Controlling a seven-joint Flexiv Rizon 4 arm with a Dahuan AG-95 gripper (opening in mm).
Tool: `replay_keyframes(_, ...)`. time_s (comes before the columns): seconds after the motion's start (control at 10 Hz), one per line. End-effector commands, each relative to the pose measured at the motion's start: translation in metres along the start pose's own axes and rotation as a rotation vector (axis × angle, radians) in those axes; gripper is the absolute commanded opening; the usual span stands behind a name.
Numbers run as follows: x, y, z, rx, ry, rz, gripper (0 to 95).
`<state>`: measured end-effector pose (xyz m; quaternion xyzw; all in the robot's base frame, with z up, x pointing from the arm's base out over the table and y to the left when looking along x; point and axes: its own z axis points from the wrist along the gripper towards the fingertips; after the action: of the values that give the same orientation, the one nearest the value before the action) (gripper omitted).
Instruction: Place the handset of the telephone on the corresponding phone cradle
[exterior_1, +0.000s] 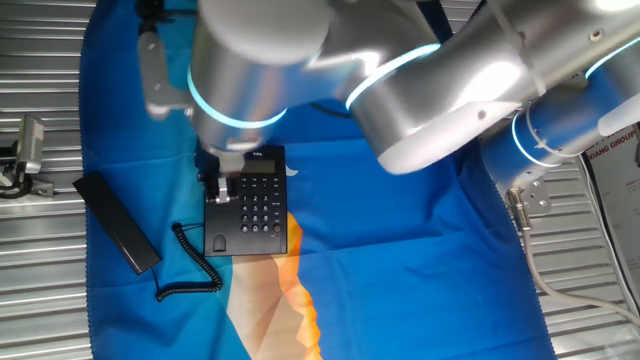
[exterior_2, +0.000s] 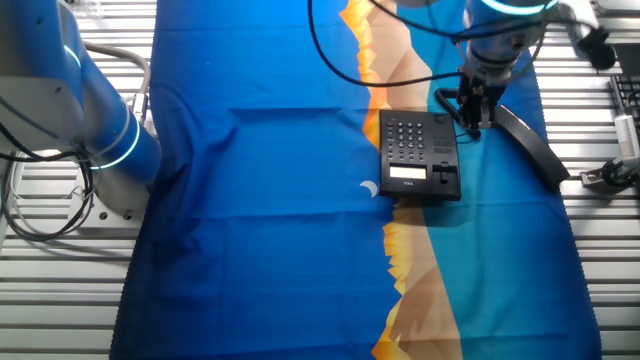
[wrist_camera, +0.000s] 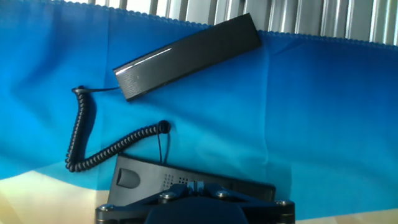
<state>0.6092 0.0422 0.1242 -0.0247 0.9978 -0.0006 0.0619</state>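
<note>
Blue cloth (exterior_1: 400, 230) covers our table; beyond our pincer (exterior_2: 472, 122) we see one handset (wrist_camera: 186, 56), a slim glossy black bar lying flat, trailing one coiled cord (wrist_camera: 93, 149). Under the pincer sits one telephone (exterior_1: 250, 205), its phone cradle (wrist_camera: 186, 177) bare. The pincer's fingers are closed together.

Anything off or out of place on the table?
Yes: the handset is off the phone cradle, lying askew on the blue cloth beside the telephone, its coiled cord stretched between them. The pincer hovers over the phone; nothing looks damaged.
</note>
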Motion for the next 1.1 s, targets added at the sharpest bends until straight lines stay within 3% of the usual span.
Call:
replay_keyframes(0.1, -0.0007, 0.0009, 0.0004, -0.017, -0.025, 0.002, 0.0)
replay_keyframes(1.1, -0.0011, 0.0010, 0.0007, -0.018, -0.017, -0.002, 0.0)
